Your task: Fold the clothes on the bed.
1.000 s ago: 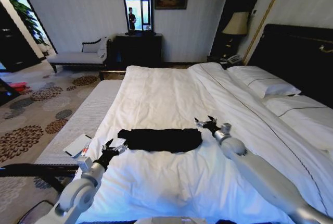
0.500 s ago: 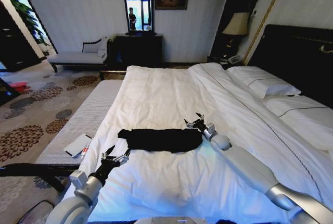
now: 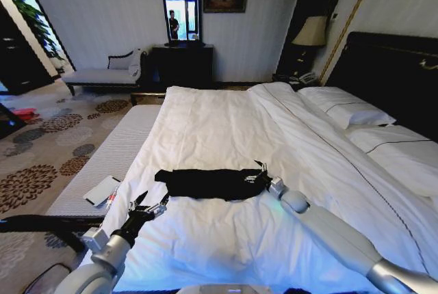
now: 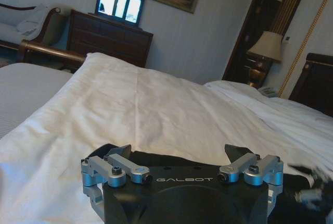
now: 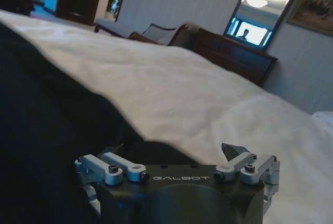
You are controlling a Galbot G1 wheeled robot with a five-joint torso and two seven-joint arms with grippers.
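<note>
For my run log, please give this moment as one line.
task: fold T-shirt | black T-shirt: narrow band on white duvet | right claw: open, at its right end | left claw: open, off its left end

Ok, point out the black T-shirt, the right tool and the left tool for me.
black T-shirt (image 3: 202, 183), head view, middle of the folded strip.
right tool (image 3: 257, 175), head view, between its fingertips.
left tool (image 3: 149, 204), head view, between its fingertips.

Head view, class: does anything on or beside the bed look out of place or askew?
A flat white item with a red-tipped object lies on the grey bench at the bed's left edge, unrelated to the folding. The black T-shirt lies in a tidy band across the duvet, nothing spilled.
</note>
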